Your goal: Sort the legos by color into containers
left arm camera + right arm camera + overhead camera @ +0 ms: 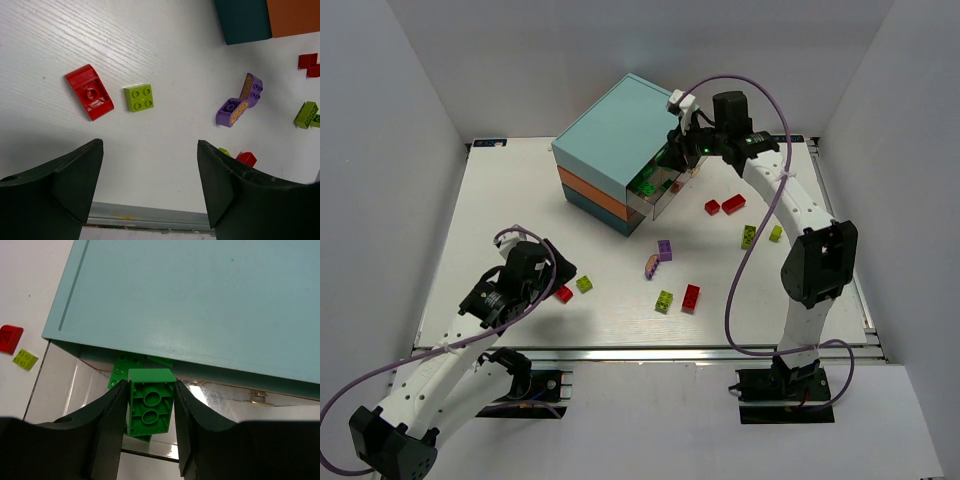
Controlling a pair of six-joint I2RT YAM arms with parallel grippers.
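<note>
- Right gripper (150, 390), top centre: jaws closed on a green brick (149, 412) over the open drawer (660, 200).
- Left gripper (150, 170), lower left: jaws wide, empty, above the counter (175, 50).

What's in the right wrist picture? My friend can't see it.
The right gripper holds a green brick over the open clear drawer of the light teal chest. Another green brick lies inside; a red brick and a yellow-green brick sit on the table, far left.
</note>
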